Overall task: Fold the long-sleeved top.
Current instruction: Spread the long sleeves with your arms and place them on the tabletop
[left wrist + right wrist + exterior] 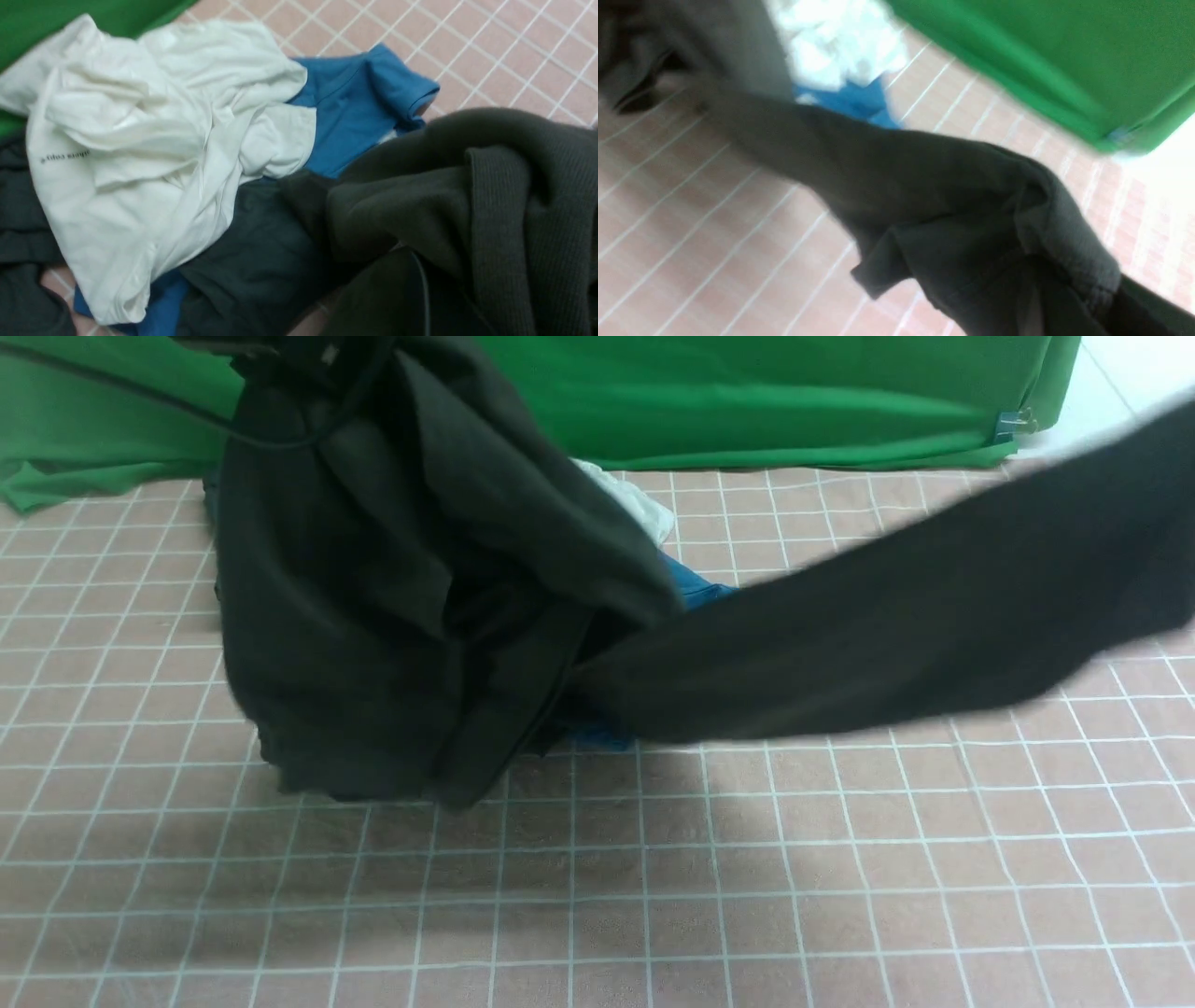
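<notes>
Front, top: the long-sleeved top (392, 616) hangs as a bunched black mass at left-centre, lifted from the upper left. Its lower edge hangs above the gridded mat (653, 896).
Front, sleeve: one sleeve (934, 616) stretches from the bunch to the right edge, raised off the mat and blurred.
Front, open room: the near half of the mat is bare from side to side. The far edge is closed off by the green backdrop (794, 401).
Front, pile: only slivers of the white shirt (644, 509) and the blue tee (695, 588) show behind the top.
Left wrist, pile: the whole heap shows here, with the white shirt (140, 140) crumpled over the blue tee (355, 102) and a dark grey-green tee (252, 266) beside them.
Left wrist, top: its ribbed band (504, 224) is bunched close to the camera.
Left gripper: the jaws are hidden by cloth. They are clamped, and the top hangs from them.
Right wrist, top: the sleeve (924, 196) runs taut across the blurred frame and gathers near the lens.
Right wrist, edges: the backdrop's corner (1041, 56) and pale floor beyond it show; bare mat lies under the sleeve.
Right gripper: the jaws are unseen. They are closed, with the sleeve end gathered at them.
</notes>
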Controlling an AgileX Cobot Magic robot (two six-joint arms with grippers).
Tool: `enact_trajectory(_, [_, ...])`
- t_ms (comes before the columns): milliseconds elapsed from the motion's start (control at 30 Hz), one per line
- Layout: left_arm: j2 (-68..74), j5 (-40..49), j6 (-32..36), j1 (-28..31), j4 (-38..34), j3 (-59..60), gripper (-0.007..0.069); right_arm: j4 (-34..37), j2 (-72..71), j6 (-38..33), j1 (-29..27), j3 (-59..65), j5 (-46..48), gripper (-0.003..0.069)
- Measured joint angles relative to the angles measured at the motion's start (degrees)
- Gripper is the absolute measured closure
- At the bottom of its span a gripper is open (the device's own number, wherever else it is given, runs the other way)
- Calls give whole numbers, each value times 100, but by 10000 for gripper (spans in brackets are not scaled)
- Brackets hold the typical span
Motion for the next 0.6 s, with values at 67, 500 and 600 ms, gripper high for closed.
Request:
enact_trajectory(67, [8,0,-19,0,14,0,576,452,1,-180,0,72,274,572])
enact_trajectory(500, [289,-374,460,0,-1010,-266,577,1218,-12,-801,0,1101,-1095,572])
enact_trajectory(600, [720,-519,677,-39,-2120,-1213,577,-486,-1,240,0,877,-1827,572])
